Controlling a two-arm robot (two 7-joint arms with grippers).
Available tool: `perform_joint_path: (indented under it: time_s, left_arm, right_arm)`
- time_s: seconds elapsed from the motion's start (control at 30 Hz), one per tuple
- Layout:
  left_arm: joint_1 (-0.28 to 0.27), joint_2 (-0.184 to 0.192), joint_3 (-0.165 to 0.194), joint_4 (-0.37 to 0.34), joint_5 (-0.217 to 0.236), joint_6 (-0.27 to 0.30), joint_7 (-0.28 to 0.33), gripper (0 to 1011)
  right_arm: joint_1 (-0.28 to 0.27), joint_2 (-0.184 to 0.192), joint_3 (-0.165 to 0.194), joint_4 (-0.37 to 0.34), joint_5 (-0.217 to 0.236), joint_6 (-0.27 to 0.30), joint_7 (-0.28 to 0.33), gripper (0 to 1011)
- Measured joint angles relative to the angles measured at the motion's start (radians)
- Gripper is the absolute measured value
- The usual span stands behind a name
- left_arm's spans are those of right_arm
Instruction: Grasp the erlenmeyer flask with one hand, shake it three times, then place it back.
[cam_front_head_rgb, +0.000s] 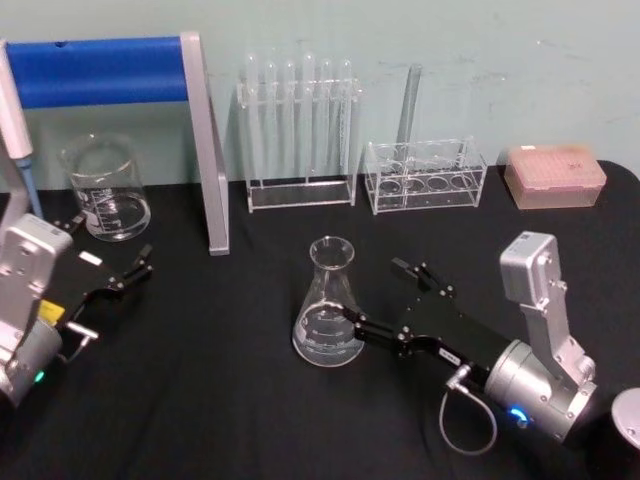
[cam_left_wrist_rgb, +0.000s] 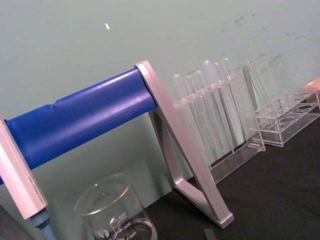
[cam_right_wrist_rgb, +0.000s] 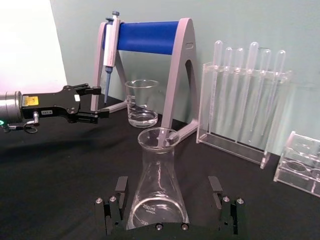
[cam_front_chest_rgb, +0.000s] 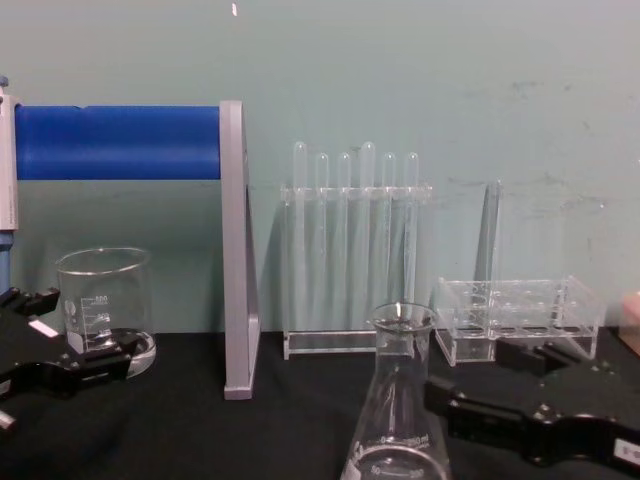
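Carefully: closing off-centre, we may shove or tip the erlenmeyer flask (cam_front_head_rgb: 327, 320), or its slick cone may slip.
Our right gripper (cam_right_wrist_rgb: 168, 192) stands wide open, holding nothing; the flask stands upright on the black table (cam_front_head_rgb: 250, 400) just ahead of its fingers (cam_right_wrist_rgb: 121, 192), nearer one. Farther left, our left gripper (cam_right_wrist_rgb: 102, 102) rests open near the glass beaker (cam_front_head_rgb: 108, 190).
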Motion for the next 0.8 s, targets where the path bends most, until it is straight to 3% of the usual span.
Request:
perform_joint_path:
  time_s: [0.8]
  left_arm:
    - [0.000, 0.000, 0.000, 0.000, 0.000, 0.000, 0.000, 1001]
  right_arm:
    - [0.109, -0.110, -0.011, 0.119, -0.081, 0.034, 0.059, 1000]
